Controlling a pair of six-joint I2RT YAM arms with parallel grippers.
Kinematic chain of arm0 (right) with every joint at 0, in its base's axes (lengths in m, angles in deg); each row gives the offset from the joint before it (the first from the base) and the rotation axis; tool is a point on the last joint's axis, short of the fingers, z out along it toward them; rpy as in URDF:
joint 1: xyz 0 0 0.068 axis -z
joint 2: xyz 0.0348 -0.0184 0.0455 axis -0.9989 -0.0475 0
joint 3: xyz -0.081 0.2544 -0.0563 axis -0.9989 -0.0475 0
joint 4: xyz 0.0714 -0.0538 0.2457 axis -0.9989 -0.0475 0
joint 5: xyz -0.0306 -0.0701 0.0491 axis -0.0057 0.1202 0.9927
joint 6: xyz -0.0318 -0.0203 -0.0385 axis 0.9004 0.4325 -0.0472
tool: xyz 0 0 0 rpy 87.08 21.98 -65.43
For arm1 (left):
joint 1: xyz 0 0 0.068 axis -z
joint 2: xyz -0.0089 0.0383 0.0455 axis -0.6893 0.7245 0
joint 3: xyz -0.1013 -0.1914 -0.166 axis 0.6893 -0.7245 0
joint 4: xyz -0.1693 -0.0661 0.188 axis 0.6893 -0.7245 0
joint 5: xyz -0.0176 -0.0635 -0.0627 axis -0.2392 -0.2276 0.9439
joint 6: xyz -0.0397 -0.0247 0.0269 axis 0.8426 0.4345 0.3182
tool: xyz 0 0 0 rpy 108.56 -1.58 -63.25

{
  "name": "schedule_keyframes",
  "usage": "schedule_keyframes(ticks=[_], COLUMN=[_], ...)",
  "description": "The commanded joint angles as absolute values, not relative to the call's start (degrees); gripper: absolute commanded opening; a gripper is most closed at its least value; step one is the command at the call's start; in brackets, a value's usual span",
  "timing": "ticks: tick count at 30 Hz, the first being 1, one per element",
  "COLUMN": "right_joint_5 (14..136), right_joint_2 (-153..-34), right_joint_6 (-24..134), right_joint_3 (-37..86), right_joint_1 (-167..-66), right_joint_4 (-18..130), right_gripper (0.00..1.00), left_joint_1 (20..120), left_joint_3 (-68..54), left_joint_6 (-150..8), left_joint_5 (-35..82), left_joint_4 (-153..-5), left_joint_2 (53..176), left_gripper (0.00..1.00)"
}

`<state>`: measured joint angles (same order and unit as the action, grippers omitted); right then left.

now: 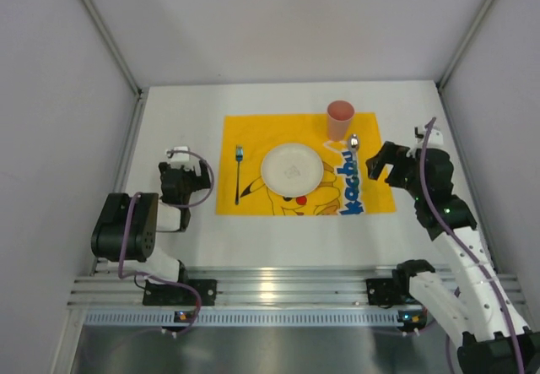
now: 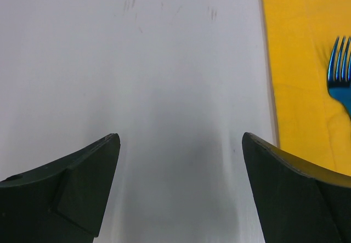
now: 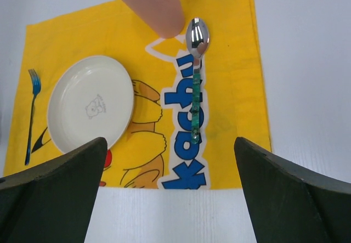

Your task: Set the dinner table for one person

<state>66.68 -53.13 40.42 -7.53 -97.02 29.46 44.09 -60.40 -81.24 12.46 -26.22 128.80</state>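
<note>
Top external view first: the dinner table (image 1: 181, 112) lies white and broad under everything, with the yellow mat (image 1: 253, 133) spread at its middle; call that mat our landmark. Dead centre on the mat sits the white plate (image 1: 292, 171); on the mat's left part lies the blue fork (image 1: 239, 170), tines pointing away from the arms' bases; toward the mat's right side lies the spoon (image 1: 353, 143), and at the mat's far right corner stands the pink cup (image 1: 339, 119), upright, just beside the spoon's bowl.

Over to the left wrist: the left gripper (image 2: 180, 139) hangs off the mat's left edge, over bare tabletop, jaws spread wide with nothing between them; the fork's tines peek in from the mat side. Right wrist now: the right gripper (image 3: 170, 141) hovers just off the mat's near right corner, jaws likewise gaping, holding nothing; the spoon lies flat on the mat's blue lettering, clear of both fingers.

My read: the placing looks done; plate, fork, spoon and cup are all on the mat, and no knife shows anywhere in these views. So the step in hand looks like the close-out after the spoon. The next move, I'd judge, calls for drawing only the right arm back to its rest pose beside the mat, the left being at rest already; the right one needs no lift before it comes down, since it is already well clear of the mat, the spoon and cup.
</note>
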Motion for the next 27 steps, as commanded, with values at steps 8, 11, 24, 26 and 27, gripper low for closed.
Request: schedule_keyframes(ticks=[8, 11, 24, 26, 27], right_joint_5=[52.1, 56.8, 70.6, 69.0, 70.2], right_joint_2=[-66.0, -67.1, -95.4, -94.7, -95.9], right_joint_6=[54.8, 60.0, 65.2, 62.6, 62.3], right_joint_3=[-16.8, -28.1, -37.8, -36.7, -37.1], right_joint_1=[-98.0, -97.8, -88.2, -85.6, -85.4], right_joint_4=[57.0, 77.4, 128.1, 122.0, 126.4], right_gripper=[1.00, 1.00, 1.00, 1.00, 1.00], left_joint_1=[44.0, 44.0, 44.0, 44.0, 44.0], left_joint_3=[-60.8, -60.8, -60.8, -60.7, -60.8], left_joint_6=[-80.2, -80.3, -80.3, -80.3, -80.2], left_joint_5=[13.2, 13.2, 13.2, 13.1, 13.2], left_joint_4=[-19.0, -18.9, -18.9, -19.0, -18.9], left_joint_2=[128.9, 129.0, 129.0, 129.0, 129.0], left_gripper=[0.99, 0.99, 0.99, 0.99, 0.99])
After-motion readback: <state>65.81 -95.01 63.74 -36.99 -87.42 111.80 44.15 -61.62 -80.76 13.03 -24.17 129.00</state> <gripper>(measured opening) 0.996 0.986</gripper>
